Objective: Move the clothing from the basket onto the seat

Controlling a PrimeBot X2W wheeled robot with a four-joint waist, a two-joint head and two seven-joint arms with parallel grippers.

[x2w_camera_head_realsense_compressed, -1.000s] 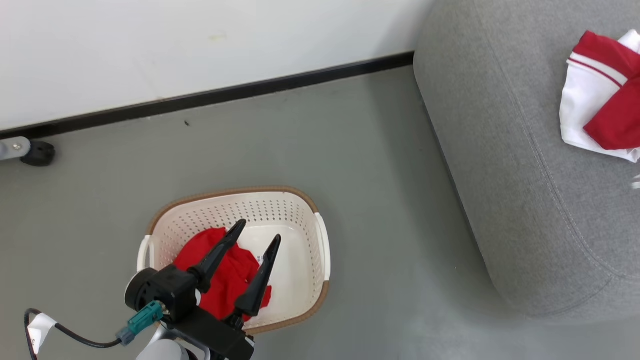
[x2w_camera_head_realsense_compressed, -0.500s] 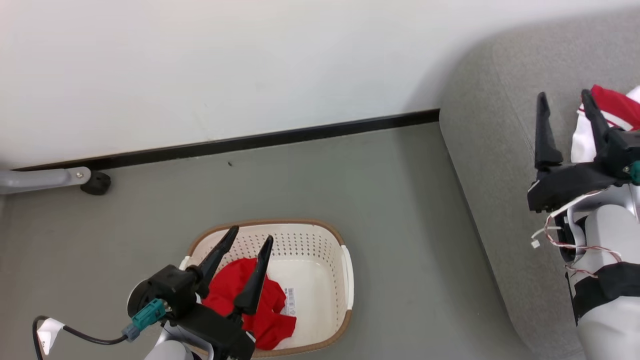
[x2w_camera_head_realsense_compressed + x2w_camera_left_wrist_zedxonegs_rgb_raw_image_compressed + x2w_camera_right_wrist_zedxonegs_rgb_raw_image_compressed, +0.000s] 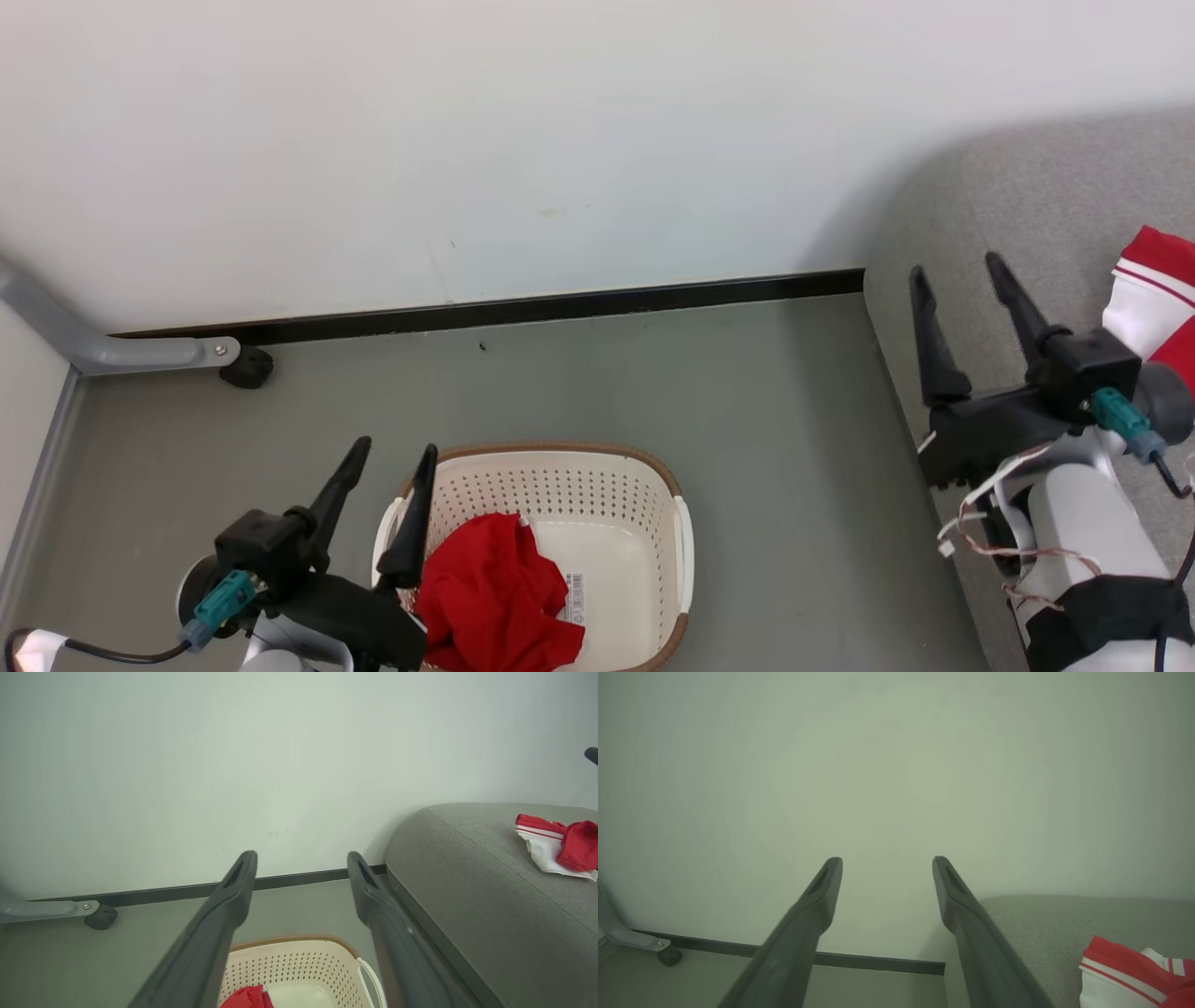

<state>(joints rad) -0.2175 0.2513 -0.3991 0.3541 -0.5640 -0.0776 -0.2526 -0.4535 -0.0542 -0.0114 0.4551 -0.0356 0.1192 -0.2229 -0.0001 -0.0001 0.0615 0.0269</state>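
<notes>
Soft, even light; wrist views slightly hazy.

The basket [image 3: 579, 490] is cream-white, dotted with holes, with a brown rim; the plain garment [image 3: 495, 597] is bright red. The sofa [image 3: 1046, 215] is light grey; the striped garment [image 3: 1144, 313] is red and white.

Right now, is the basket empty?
No, a red garment lies inside the basket.
</notes>
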